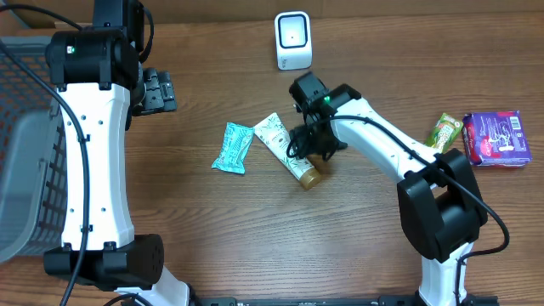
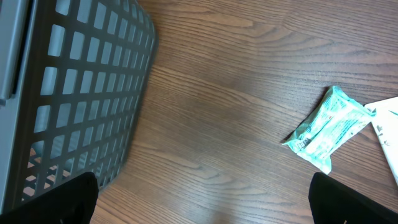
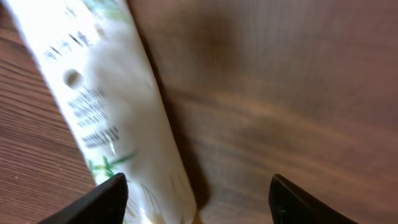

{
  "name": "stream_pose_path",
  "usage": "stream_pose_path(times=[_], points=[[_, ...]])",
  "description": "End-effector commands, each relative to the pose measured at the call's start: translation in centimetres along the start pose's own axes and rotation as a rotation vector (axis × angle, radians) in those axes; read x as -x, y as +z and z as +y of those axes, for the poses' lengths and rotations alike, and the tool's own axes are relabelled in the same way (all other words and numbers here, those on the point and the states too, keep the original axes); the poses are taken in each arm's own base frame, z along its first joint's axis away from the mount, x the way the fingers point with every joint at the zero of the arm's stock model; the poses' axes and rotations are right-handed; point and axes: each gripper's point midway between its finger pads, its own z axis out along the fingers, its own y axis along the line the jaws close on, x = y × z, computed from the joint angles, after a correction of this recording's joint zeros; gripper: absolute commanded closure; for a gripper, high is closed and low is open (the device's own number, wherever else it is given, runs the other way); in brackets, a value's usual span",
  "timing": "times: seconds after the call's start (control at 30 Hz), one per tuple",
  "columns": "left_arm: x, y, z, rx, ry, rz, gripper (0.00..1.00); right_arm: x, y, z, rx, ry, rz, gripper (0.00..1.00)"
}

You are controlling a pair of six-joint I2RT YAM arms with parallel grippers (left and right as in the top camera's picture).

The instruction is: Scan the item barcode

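Above table, overhead: white tube (image 1: 285,144) lies mid-table, right gripper (image 1: 311,146) low over its capped end, hiding part. Teal packet (image 1: 233,148) just beside tube; scanner (image 1: 293,40) stands beyond; green packet (image 1: 442,132) and purple box (image 1: 497,138) side by side, near table edge.
Left wrist: left gripper (image 2: 205,208) spread wide, holding nothing (basket (image 2: 81,81) close by).
Right wrist: jaws apart, tube just inside one finger (image 3: 102,202), not clamped.

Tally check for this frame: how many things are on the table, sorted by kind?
Scanners: 1, the barcode scanner
Tubes: 1, the white tube
Packets: 2, the teal packet and the green packet
Boxes: 1, the purple box
Baskets: 1, the grey basket
Total: 6
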Motion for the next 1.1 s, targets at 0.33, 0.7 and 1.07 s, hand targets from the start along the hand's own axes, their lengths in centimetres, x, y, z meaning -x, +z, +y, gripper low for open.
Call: stream_pose_path(times=[0.33,0.7,1.07], points=[[0.2,-0.9,0.3,-0.002,0.001,-0.031,0.0,-2.2,1.6,5.2,-0.205,-0.523,-0.006,0.24],[0.2,-0.9,0.3,-0.002,0.003,-0.031,0.0,-2.4,4.1,3.7,-0.31,-0.535,-0.052,0.3],[0.2,-0.9,0.3,-0.002,0.001,-0.031,0.0,-2.5,4.7,2.6,-0.311,-0.507,-0.041,0.64]])
